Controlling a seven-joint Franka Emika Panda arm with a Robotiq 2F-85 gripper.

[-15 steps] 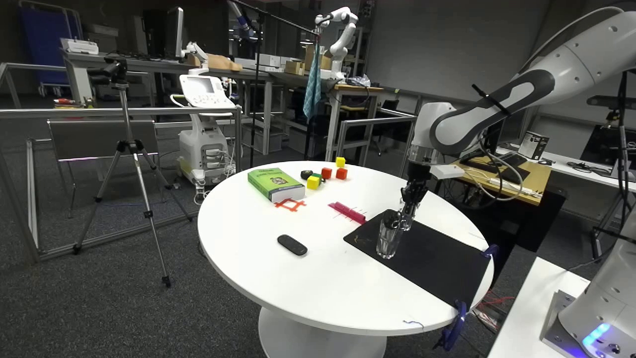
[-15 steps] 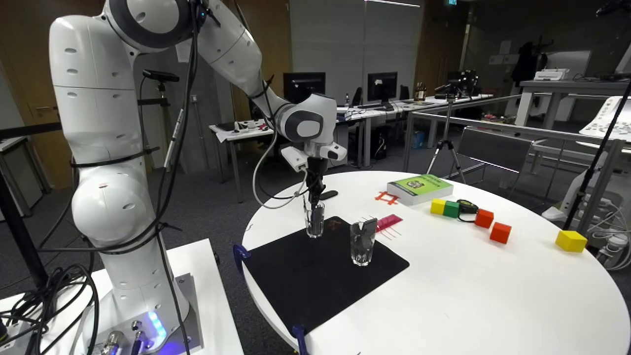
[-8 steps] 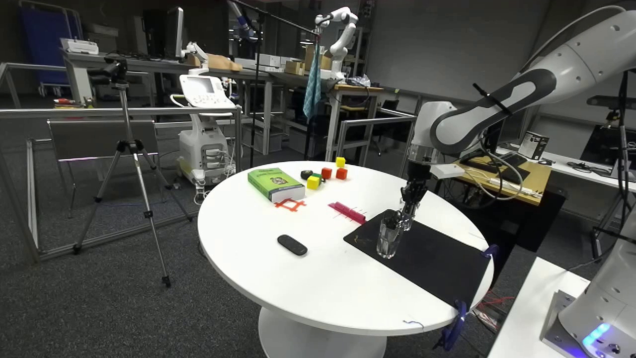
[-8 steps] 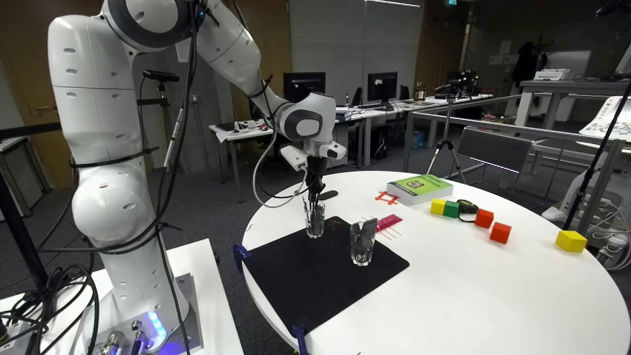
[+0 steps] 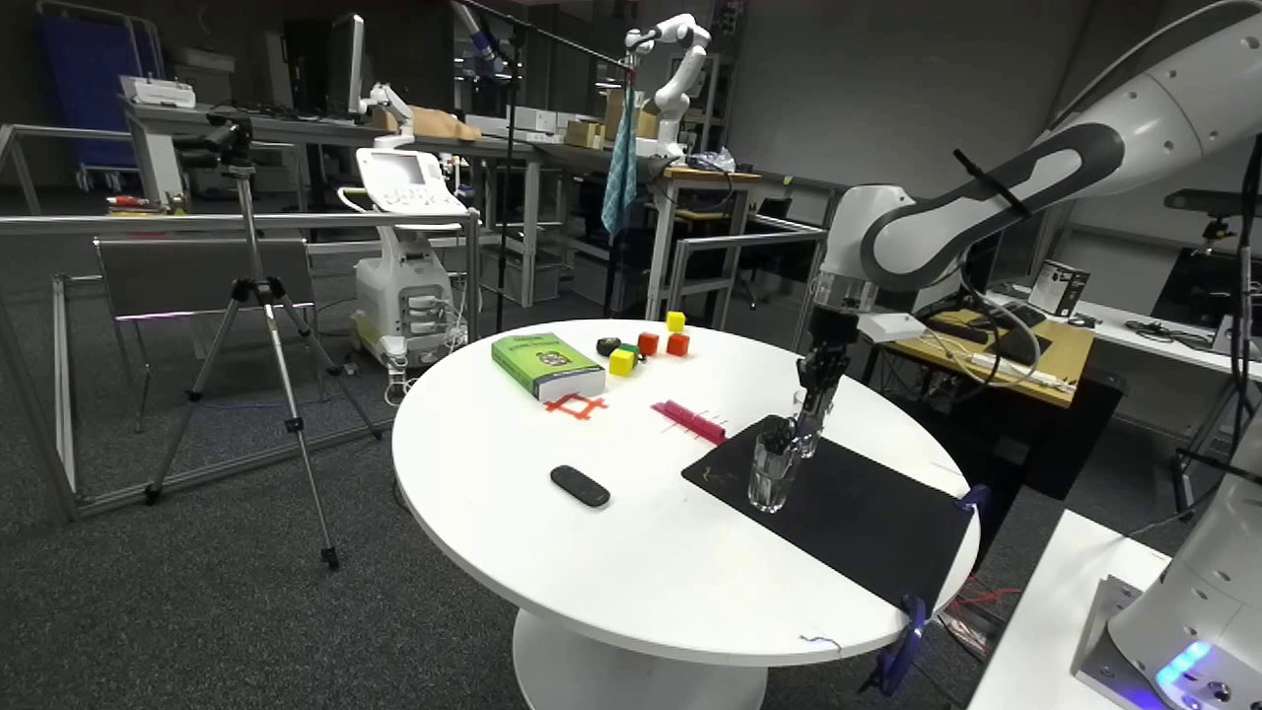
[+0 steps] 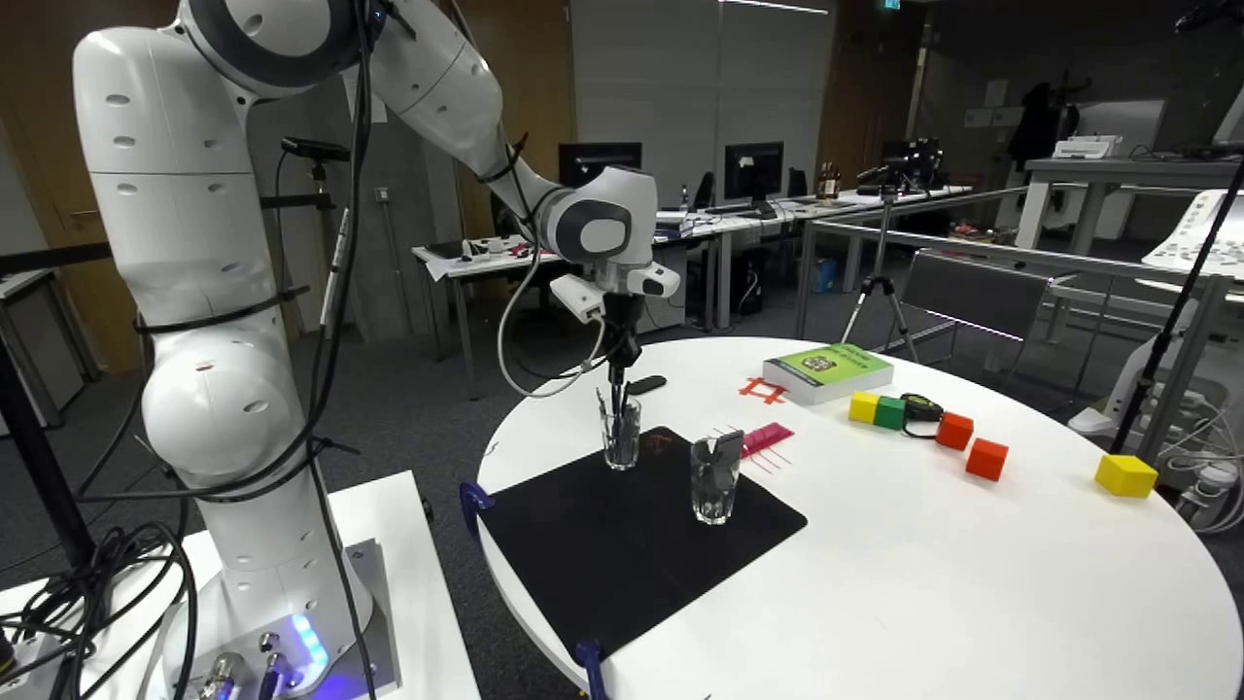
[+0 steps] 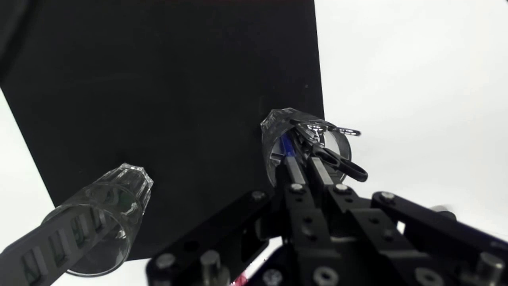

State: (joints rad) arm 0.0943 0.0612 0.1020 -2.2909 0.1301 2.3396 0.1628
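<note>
My gripper (image 7: 304, 159) points down at the mouth of a clear glass (image 7: 274, 124), and in an exterior view it (image 6: 618, 377) is just above that glass (image 6: 622, 453). Its fingers are close together with a narrow dark gap; whether something thin is between them is unclear. The glass holds black-handled scissors (image 7: 351, 170), a silver metal piece (image 7: 349, 131) and a blue item (image 7: 286, 145) in line with the left fingertip. A second glass (image 7: 129, 184) holds a grey slotted strip (image 7: 59, 234); it also shows in an exterior view (image 6: 714, 504). Both glasses stand upright on a black mat (image 6: 622, 554).
On the round white table (image 5: 592, 572) are a black remote-like object (image 5: 580, 485), a pink bar (image 5: 690, 420), a green book (image 5: 537, 363), and yellow (image 5: 621, 362), red (image 5: 677, 344) and green (image 6: 889, 412) blocks. Blue clamps (image 5: 897, 651) sit at the mat's table edge.
The arm and gripper have risen slightly within the last half second. The dark items in the glass under the gripper shifted between the first two moments. Both glasses stayed in place.
</note>
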